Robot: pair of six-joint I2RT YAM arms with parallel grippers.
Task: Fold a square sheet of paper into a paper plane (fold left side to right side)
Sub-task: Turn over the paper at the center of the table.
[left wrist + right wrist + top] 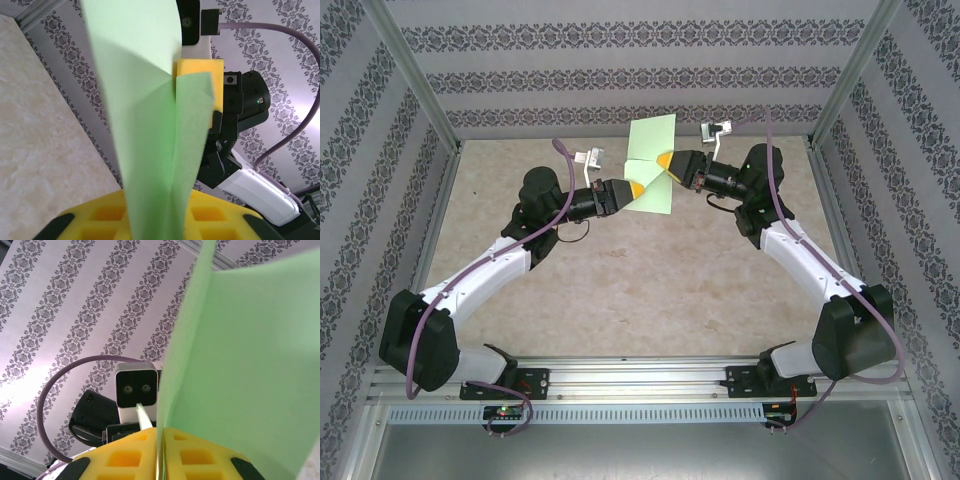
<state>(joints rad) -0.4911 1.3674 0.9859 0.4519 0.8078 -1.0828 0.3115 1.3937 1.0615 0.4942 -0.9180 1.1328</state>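
Note:
The pale green sheet of paper [653, 140] is held up off the table at the back middle, bent into a fold between both arms. My left gripper [635, 190] is closing on its lower left part. In the left wrist view the sheet [145, 125] rises out from between the yellow pads of my left gripper [157, 220]. From the right, my right gripper [667, 166] grips the sheet's edge. In the right wrist view the sheet [240, 355] is pinched in the thin slit of my right gripper [161, 455].
The beige marbled table [650, 290] lies below, with patterned walls on three sides. Metal frame posts [415, 75] stand at the back corners. A mounting rail [640, 375] runs along the near edge.

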